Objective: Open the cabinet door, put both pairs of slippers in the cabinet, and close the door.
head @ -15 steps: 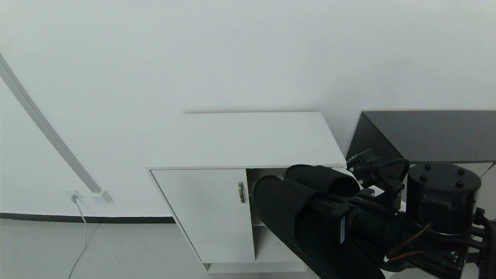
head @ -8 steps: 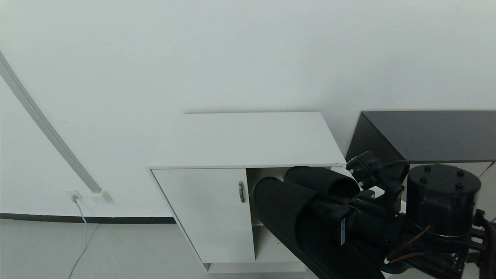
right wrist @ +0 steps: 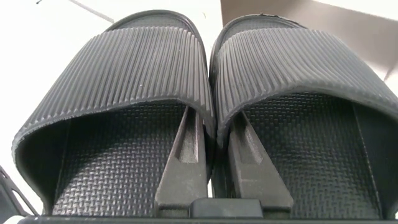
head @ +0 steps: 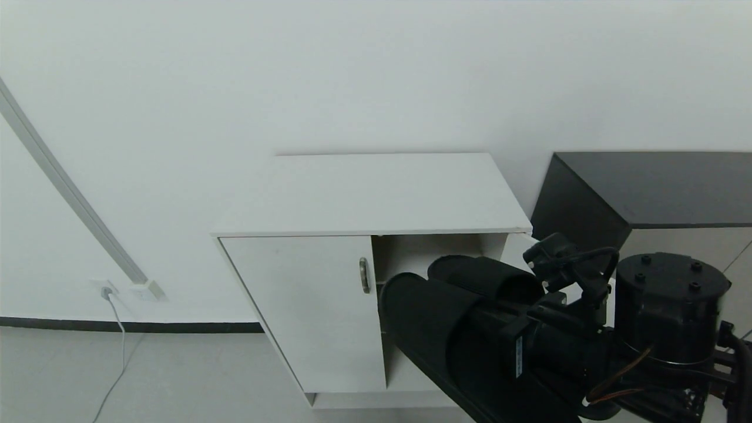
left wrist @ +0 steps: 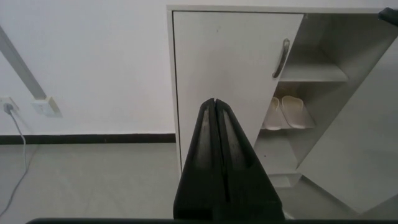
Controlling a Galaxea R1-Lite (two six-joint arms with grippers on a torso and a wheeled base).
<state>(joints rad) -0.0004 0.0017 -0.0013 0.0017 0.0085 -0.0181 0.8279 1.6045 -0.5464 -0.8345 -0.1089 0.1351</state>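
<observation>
The white cabinet (head: 376,194) stands against the wall, its left door (head: 305,311) closed and its right compartment open. My right gripper (right wrist: 214,115) is shut on a pair of black ribbed slippers (head: 435,317), one finger inside each slipper and their adjoining walls pinched between. The slippers (right wrist: 143,68) hang in front of the open compartment, toes toward it. A pair of white slippers (left wrist: 286,112) lies on the lower shelf inside. My left gripper (left wrist: 214,102) is shut on nothing, low in front of the closed door (left wrist: 230,81).
The opened right door (left wrist: 367,143) swings out beside the compartment. A black cabinet (head: 646,188) stands right of the white one. A wall socket with a cable (head: 106,291) and a grey conduit (head: 59,176) are at the left, above bare floor.
The whole head picture has shifted, so the camera moved: the cabinet sits higher and more of its open inside shows above the black slippers. My right gripper still holds them.
</observation>
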